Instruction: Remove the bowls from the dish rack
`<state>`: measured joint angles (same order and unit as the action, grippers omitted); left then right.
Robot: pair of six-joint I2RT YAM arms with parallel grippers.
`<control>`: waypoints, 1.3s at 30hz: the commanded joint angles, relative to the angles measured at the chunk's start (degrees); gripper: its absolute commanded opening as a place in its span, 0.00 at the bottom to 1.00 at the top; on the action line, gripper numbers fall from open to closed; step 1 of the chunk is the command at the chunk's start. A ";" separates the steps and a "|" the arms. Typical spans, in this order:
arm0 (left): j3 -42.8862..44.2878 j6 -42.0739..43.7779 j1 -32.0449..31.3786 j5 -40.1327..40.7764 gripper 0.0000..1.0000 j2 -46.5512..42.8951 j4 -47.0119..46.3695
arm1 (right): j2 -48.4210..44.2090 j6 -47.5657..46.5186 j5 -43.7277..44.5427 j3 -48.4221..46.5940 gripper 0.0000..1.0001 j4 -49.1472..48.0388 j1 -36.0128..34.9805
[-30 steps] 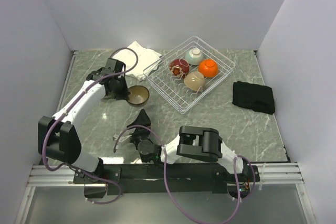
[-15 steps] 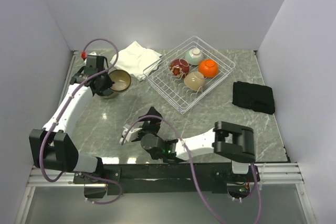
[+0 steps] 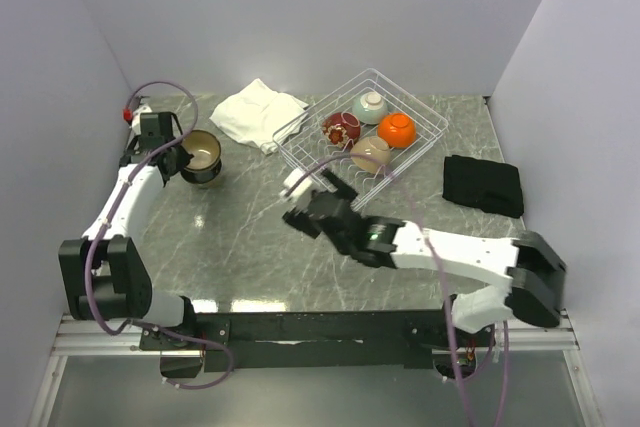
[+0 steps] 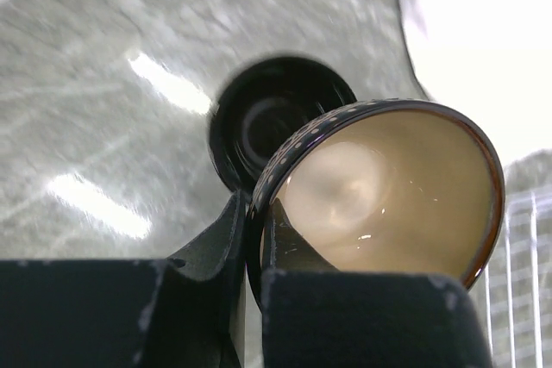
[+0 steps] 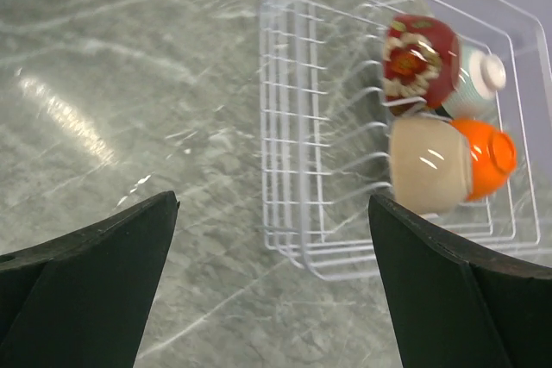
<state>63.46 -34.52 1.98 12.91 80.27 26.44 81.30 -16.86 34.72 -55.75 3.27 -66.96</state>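
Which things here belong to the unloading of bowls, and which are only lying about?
Job: dish rack; red patterned bowl, pale green bowl, orange bowl, beige bowl inside it; brown bowl, held by the left tool.
Lying about: folded white cloth; black cloth.

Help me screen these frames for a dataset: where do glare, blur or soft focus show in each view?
Left wrist view: the table smeared with bright glare patches, the upper right corner blown out white, the brown bowl fairly sharp. Right wrist view: a glare streak on the marble, the dish rack slightly soft, the right gripper showing dark, featureless fingers. Top external view: the right arm blurred by motion, evenly lit.
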 commanded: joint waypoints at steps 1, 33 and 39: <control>-0.01 -0.90 2.59 -1.39 0.01 3.04 -10.26 | -9.65 9.55 -5.62 1.69 1.00 6.39 5.07; 3.77 0.33 3.47 -0.43 0.58 11.14 -5.17 | -23.82 14.84 -15.12 8.02 1.00 9.74 21.87; 3.07 1.04 3.73 1.24 0.58 8.76 -3.76 | -23.20 14.84 -15.65 7.32 1.00 9.65 22.13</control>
<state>64.77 -34.65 5.34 12.05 92.58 21.45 58.15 -1.56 19.81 -46.28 14.61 -45.32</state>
